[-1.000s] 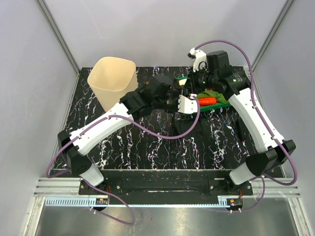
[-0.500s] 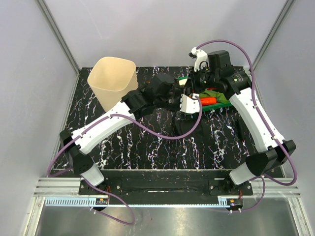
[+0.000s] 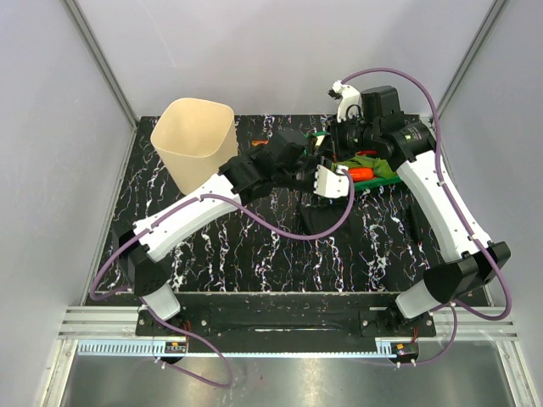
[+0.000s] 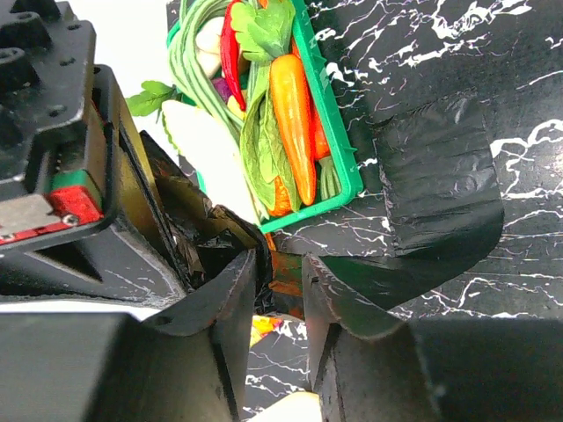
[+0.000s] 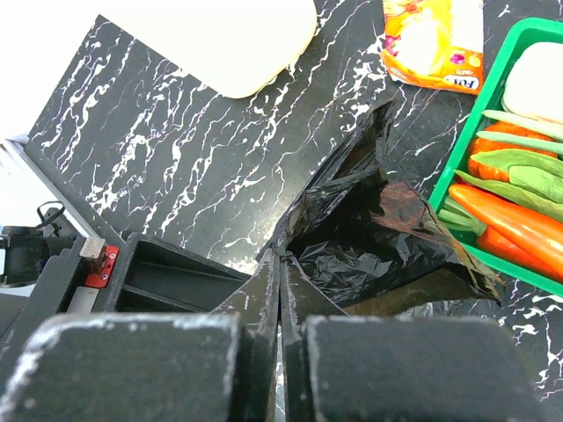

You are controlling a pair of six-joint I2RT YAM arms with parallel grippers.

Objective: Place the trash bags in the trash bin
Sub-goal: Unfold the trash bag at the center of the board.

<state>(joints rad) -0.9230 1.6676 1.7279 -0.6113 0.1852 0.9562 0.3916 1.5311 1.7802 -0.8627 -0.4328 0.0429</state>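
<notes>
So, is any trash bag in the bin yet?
No. The trash bin shows bare cream inside; the trash bag sits beside the green tray, its edge pinched in the right gripper.

Trash bin (image 3: 193, 140) stands at the far-left corner of the table (image 3: 254, 254). Vegetable tray (image 4: 317, 209) sits far right of centre, snack wrapper (image 5: 434, 40) between them. Bunched trash bag (image 5: 369, 220) lies against the tray's left side. Folded trash bag (image 3: 321, 219) apparently lies flat before the tray.
</notes>
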